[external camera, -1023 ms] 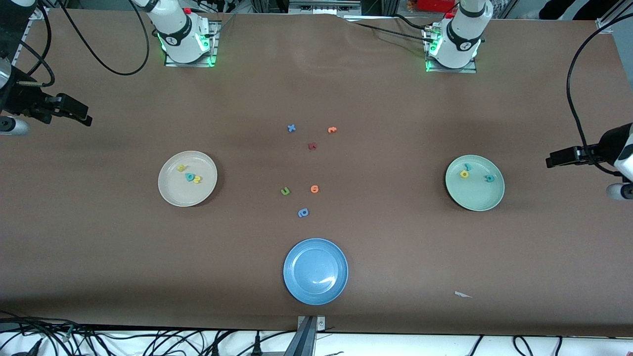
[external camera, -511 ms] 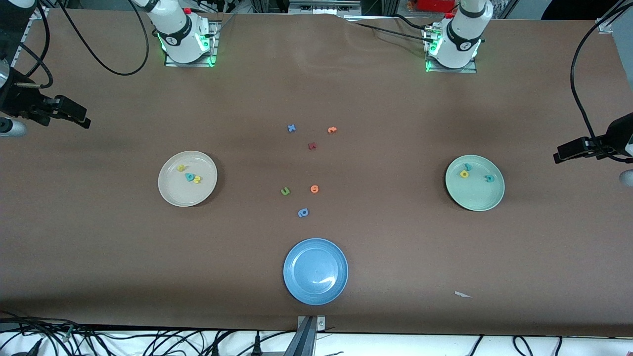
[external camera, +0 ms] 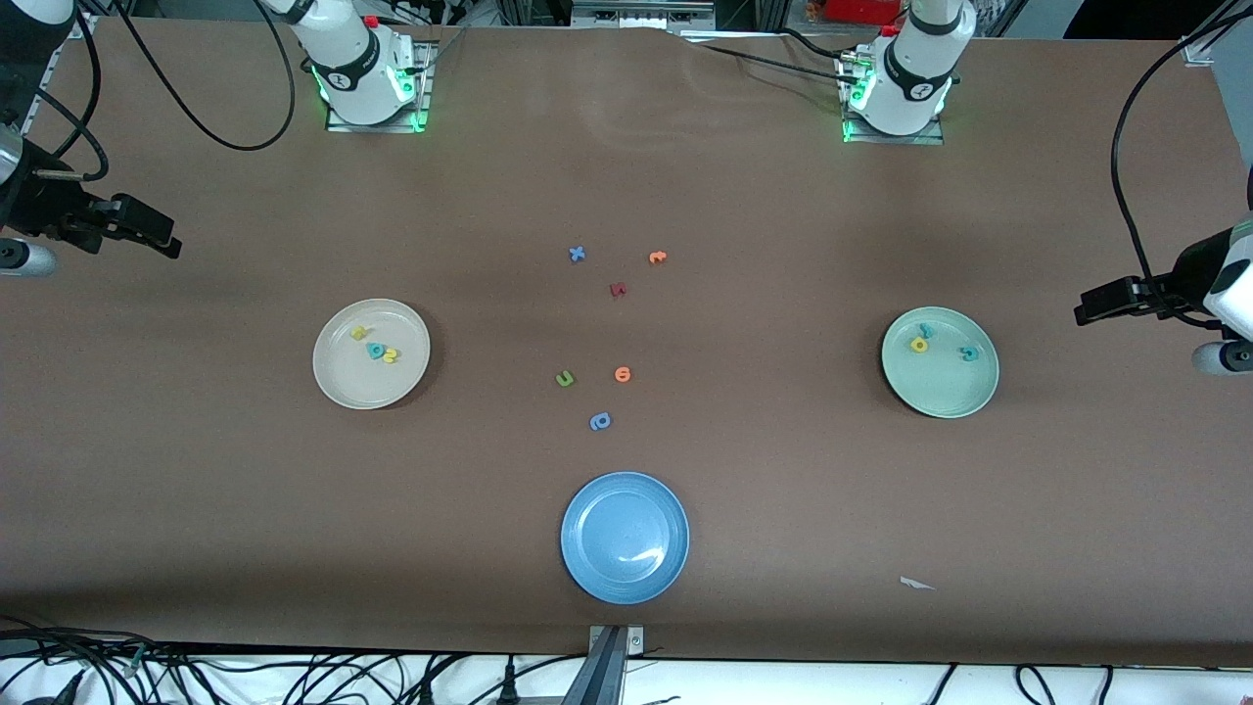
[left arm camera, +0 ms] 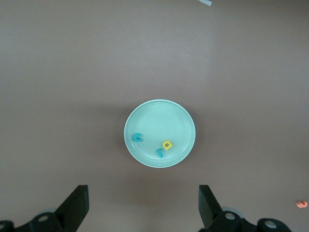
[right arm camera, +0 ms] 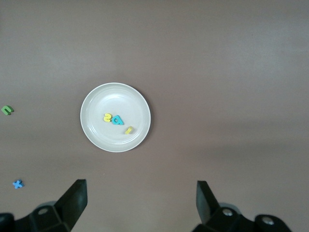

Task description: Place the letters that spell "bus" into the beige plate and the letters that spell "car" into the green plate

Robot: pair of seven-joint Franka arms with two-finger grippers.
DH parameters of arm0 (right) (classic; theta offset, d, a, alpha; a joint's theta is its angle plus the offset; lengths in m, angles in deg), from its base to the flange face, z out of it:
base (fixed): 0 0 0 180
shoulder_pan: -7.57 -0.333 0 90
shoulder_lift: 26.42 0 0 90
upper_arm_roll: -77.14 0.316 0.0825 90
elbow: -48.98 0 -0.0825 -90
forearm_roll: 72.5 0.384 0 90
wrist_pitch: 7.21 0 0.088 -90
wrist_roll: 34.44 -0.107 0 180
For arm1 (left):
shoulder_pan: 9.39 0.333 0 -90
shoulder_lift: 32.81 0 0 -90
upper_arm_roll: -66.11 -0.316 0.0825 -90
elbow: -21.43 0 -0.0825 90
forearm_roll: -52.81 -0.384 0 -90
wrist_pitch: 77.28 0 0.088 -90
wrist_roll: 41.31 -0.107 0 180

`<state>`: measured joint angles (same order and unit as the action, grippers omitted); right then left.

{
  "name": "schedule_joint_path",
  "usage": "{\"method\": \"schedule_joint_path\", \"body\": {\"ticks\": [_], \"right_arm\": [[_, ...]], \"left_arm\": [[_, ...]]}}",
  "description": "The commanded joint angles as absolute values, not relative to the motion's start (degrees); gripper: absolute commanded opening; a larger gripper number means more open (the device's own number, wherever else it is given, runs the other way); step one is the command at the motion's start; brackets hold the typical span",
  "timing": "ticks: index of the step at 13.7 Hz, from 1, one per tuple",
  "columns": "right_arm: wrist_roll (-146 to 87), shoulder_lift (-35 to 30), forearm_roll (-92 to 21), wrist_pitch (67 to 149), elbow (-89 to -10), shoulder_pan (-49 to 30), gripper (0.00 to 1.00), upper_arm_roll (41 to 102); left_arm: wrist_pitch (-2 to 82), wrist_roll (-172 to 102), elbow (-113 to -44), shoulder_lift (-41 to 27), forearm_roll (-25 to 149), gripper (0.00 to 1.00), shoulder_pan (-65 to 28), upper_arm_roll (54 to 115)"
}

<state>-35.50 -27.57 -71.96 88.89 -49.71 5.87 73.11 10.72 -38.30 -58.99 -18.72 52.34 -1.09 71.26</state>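
Letters b, u, s (external camera: 375, 350) lie in beige plate (external camera: 343, 387); c, a, r (external camera: 920, 344) in green plate (external camera: 940, 397). Left hand (left arm camera: 144, 205) wide above surface (external camera: 783, 490) near green plate, right hand (right arm camera: 140, 203) wide near beige one.

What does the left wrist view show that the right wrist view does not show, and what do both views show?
Only the left wrist view shows the green plate holding a teal "c", a teal "r" and a yellow "a". Only the right wrist view shows the beige plate holding a teal "b", a yellow "s" and a yellow "u". Both show the brown table and an open, empty gripper.
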Motion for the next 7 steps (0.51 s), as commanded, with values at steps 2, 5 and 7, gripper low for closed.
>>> {"method": "schedule_joint_path", "body": {"ticks": [2, 5, 7], "right_arm": [[-34.88, -27.39, -72.06, 88.86, -49.11, 6.42, 1.0, 72.41], [-34.88, -27.39, -72.14, 88.86, -49.11, 6.42, 1.0, 72.31], [-34.88, -27.39, -72.23, 88.77, -49.02, 6.25, 1.0, 72.31]], "left_arm": [[11.22, -37.97, -59.34, -19.54, 53.25, 1.0, -0.25, 70.42], [11.4, -37.88, -57.78, -19.54, 53.25, 1.0, 2.82, 69.28], [11.4, -37.62, -57.06, -19.63, 53.25, 1.0, 3.7, 68.93]]}}
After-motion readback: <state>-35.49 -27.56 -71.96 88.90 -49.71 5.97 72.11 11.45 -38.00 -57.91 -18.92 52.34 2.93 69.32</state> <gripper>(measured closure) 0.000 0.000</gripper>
